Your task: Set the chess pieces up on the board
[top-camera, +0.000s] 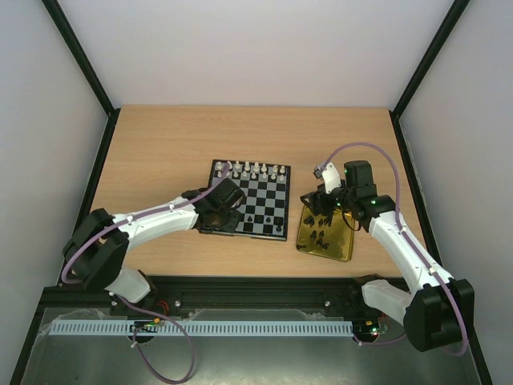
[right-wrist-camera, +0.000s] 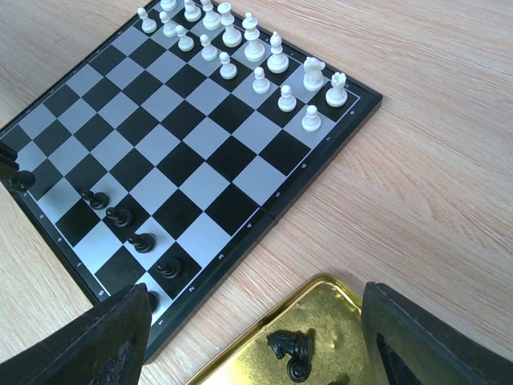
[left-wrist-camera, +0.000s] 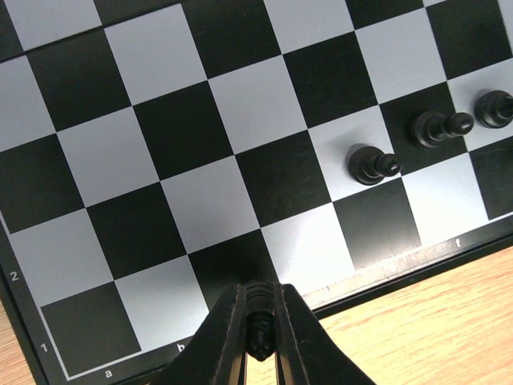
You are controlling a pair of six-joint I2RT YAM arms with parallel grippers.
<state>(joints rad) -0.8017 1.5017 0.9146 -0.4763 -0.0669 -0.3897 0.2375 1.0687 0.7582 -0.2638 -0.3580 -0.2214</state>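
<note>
Two arms: both reach toward the board [top-camera: 250, 199], the left one over its near-left part, the right one just off its right side.
Left gripper [left-wrist-camera: 258, 321]: clamped tight on a small black piece [left-wrist-camera: 258, 337], which is pinched upright between the two fingertips.
Held piece, place: above the board's near rim, close to the corner where the edge letters a and b are printed; whether it touches the board cannot be told.
Right gripper [right-wrist-camera: 260, 329]: jaws spread wide with nothing gripped between them, poised above the gold tray [right-wrist-camera: 337, 309].
Board, place: flat on the wooden table [top-camera: 160, 152], its dark rim showing all round.
White pieces [right-wrist-camera: 240, 48]: standing upright in two rows along the board's far edge.
Black pawns [right-wrist-camera: 120, 216]: several in a line just inside the board's near edge, each on its own square; three of them show in the left wrist view, to the right of the held piece and well apart from it.
Gold tray, place: just beside the board's near-right corner.
Black knight [right-wrist-camera: 290, 346]: lying on its side in the tray, below the open right jaws.
Other dark pieces [top-camera: 321, 236]: a few more in the tray, too small in the top view to name.
</note>
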